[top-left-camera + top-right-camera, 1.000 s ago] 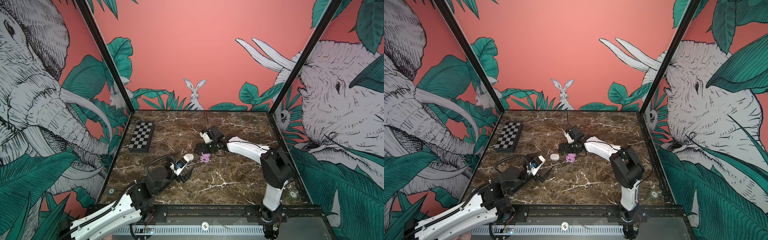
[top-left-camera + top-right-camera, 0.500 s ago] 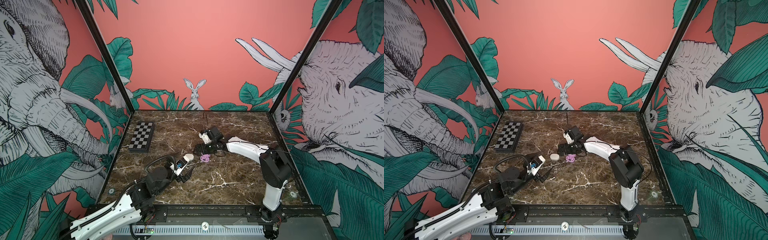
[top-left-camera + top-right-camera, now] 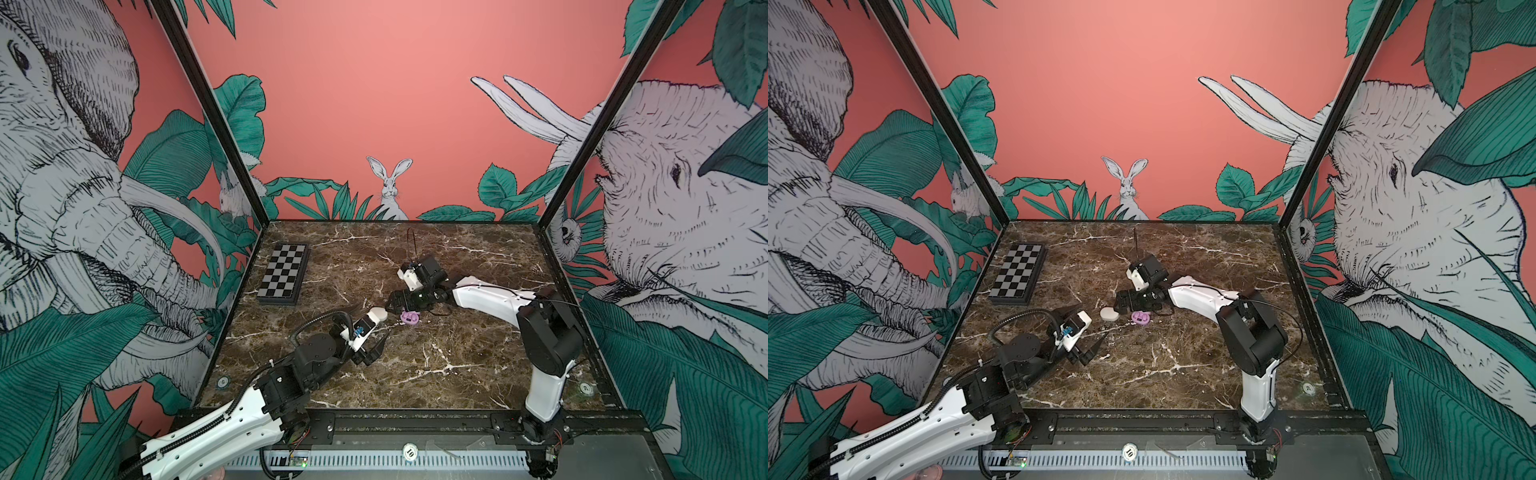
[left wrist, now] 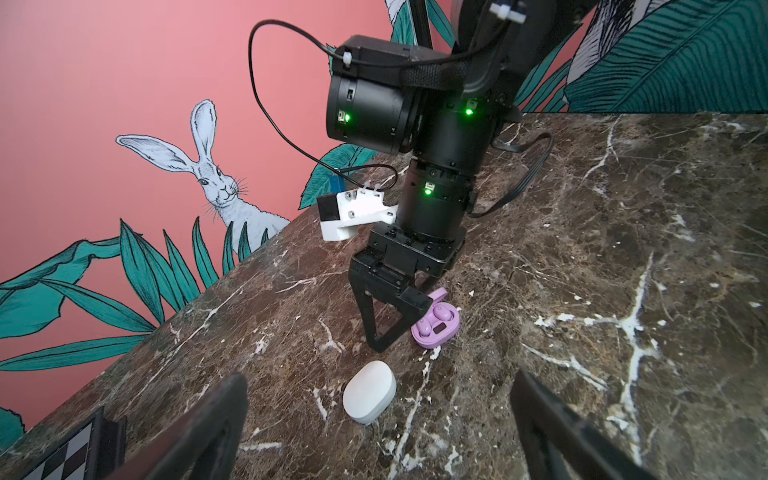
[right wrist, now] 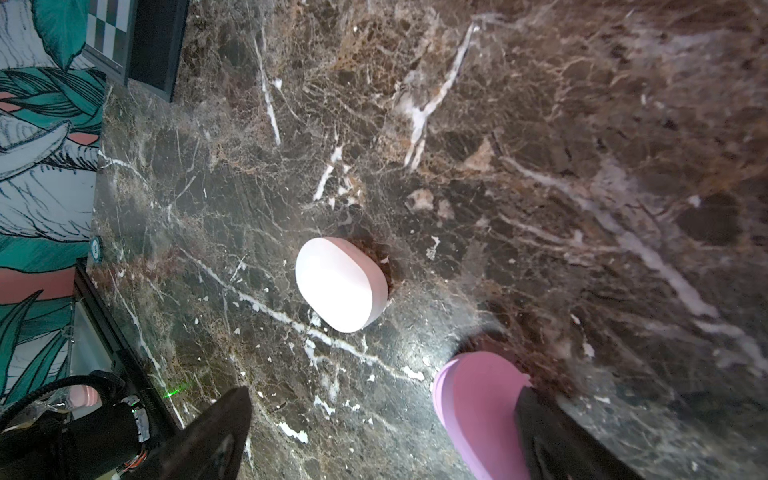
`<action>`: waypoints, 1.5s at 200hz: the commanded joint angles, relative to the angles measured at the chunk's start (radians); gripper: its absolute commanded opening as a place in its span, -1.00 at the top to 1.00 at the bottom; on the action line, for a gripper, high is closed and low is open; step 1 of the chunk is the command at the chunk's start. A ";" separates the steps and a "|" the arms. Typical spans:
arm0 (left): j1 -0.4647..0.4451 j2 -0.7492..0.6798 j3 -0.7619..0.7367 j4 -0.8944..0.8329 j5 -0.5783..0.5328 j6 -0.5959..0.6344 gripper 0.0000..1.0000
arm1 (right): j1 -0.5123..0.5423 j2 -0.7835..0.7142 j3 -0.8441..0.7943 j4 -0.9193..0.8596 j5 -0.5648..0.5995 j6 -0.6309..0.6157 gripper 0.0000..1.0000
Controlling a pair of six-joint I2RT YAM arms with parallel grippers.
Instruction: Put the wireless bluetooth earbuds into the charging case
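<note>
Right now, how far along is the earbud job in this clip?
Done: both lilac earbuds sit in the open lilac case. In hand: nothing; right gripper, open, hovers at that case, left gripper open near the shut white case. Left: the lilac lid is up; no white buds show, so probably stowed.

Marble table (image 3: pixel 457 374) bears chessboard (image 3: pixel 284 279); white case (image 3: pixel 1109 313); lilac case (image 3: pixel 410 318).

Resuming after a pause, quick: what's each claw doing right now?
Left claw: open, holding nothing.
Right claw: open, holding nothing; the lilac case lies close beside it.
</note>
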 commanded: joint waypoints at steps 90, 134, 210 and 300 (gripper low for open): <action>-0.003 0.004 -0.010 0.022 -0.024 0.004 -0.98 | 0.000 -0.184 -0.010 -0.069 0.099 -0.082 -0.96; -0.003 0.007 -0.007 0.023 -0.053 -0.009 -0.98 | 0.015 -0.256 -0.114 -0.019 0.076 -0.005 -0.96; 0.132 0.073 0.035 0.042 -0.437 -0.231 -0.98 | 0.016 -0.810 -0.307 -0.109 0.594 -0.243 -0.96; 0.416 0.287 -0.002 0.116 -0.546 -0.189 -0.98 | -0.328 -0.854 -0.784 0.643 1.164 -0.598 -0.96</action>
